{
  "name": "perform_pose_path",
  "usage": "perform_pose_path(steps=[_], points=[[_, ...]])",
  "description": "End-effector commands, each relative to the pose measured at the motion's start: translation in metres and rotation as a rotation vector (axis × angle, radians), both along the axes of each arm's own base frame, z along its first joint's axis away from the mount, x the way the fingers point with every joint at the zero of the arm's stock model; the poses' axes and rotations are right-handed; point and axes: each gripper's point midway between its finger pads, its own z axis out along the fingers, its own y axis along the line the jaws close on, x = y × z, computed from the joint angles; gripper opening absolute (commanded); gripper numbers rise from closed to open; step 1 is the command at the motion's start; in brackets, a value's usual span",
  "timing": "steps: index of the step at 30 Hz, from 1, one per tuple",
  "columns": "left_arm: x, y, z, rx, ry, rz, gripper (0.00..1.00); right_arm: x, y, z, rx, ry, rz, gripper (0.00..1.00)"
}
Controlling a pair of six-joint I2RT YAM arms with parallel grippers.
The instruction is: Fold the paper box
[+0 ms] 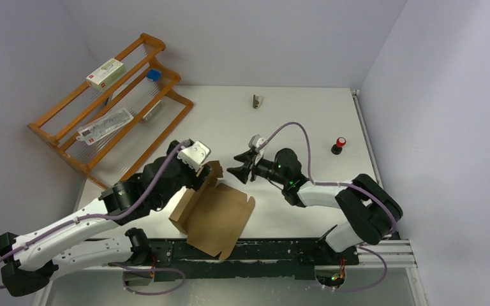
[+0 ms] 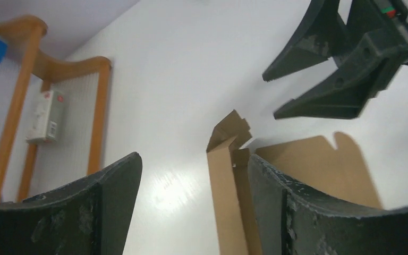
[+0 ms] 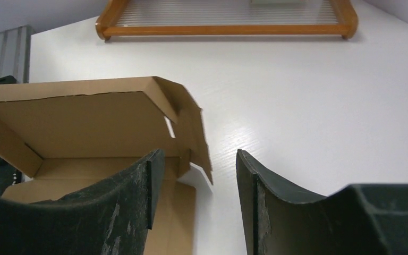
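brown cardboard paper box (image 1: pixel 220 213) lies partly folded on the white table (image 1: pixel 281 121); left gripper (image 2: pixel 194 159) gapes beside its raised wall, right gripper (image 1: pixel 233 164) parted nearby, both holding nothing.

The left gripper (image 2: pixel 194 159) and right gripper (image 1: pixel 233 163) stand close together over the far corner of the cardboard box (image 1: pixel 220 213), leaving only a narrow gap between them. The box's raised left wall (image 1: pixel 184 210) bars a low pass there. Beyond lies bare table (image 1: pixel 293 108). A wooden rack (image 1: pixel 150 43), small clip (image 1: pixel 256 101) and red button (image 1: pixel 339 145) stand well apart.
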Motion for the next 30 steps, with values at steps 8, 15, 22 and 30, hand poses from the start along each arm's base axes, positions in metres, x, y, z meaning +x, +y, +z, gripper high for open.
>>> perform_pose_path(steps=[8,15,22,30], points=[[-0.023,0.011,-0.042,0.062,0.382,0.223,0.84,0.058,-0.023,-0.017,-0.125,0.008,-0.048,0.59],[-0.035,0.001,-0.051,-0.006,0.516,0.288,0.82,0.083,-0.009,-0.035,-0.15,0.012,0.007,0.59],[-0.048,0.007,-0.085,0.072,0.609,0.315,0.79,0.077,0.008,-0.037,-0.1,0.017,0.111,0.59],[-0.034,0.009,-0.1,0.151,0.573,0.384,0.79,0.075,0.012,-0.039,-0.073,0.02,0.132,0.59]])
